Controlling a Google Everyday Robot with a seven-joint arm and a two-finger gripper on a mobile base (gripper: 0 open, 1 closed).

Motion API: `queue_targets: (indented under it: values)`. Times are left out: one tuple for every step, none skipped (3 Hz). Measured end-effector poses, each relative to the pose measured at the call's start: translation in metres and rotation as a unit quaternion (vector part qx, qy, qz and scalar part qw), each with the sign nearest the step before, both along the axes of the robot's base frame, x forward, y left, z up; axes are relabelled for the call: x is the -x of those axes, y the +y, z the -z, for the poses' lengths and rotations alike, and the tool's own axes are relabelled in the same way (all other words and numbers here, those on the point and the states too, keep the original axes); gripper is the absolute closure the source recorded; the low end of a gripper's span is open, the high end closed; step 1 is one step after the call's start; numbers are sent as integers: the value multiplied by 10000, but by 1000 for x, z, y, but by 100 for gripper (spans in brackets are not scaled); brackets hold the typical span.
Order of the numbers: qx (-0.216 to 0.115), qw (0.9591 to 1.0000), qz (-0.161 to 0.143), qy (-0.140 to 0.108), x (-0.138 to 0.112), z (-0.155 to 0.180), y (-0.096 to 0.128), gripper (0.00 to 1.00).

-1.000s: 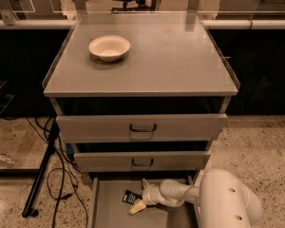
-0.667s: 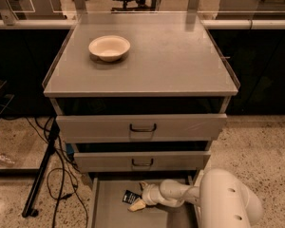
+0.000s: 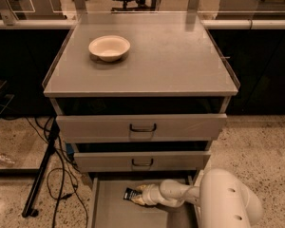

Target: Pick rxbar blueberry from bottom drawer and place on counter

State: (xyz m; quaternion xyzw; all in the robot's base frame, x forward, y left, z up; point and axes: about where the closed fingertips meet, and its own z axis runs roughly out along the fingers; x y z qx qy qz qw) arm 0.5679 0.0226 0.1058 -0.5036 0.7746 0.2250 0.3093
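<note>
**A:** Where does the bar lie?

**B:** The small flat dark navy wrapper with white lettering, the rxbar blueberry (image 3: 131, 194), is on the flat floor of the wide, shallow grey metal bottom drawer (image 3: 115, 215). It sits toward the back and left of middle.

**A:** And the gripper?

**B:** The cream two-finger gripper (image 3: 139, 196) is low inside that drawer, right against the bar's right end. I cannot tell whether it has hold of the bar or only touches it.

**A:** How much room is around it?

**B:** The drawer's low left wall (image 3: 94, 203) is near the bar, and bare floor lies in front. The white arm (image 3: 180, 193) and its bulky rounded link (image 3: 228, 203) fill the right side. Just above and behind hangs the grey middle drawer front (image 3: 142, 161) with its dark handle, and above that the grey top drawer front (image 3: 142, 126).

**A:** The counter?

**B:** The large flat grey counter (image 3: 171, 56) has thin raised edges left and right. A round cream bowl (image 3: 109, 47) sits at its back left.

**A:** Beside the cabinet?

**B:** Black cables (image 3: 61, 175) and a black stand leg (image 3: 40, 177) lie on the speckled floor to the left.
</note>
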Motion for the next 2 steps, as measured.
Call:
queue_targets:
  values:
    - [0, 10000, 0, 0, 0, 0, 0, 89]
    - [0, 10000, -1, 1, 0, 0, 0, 100]
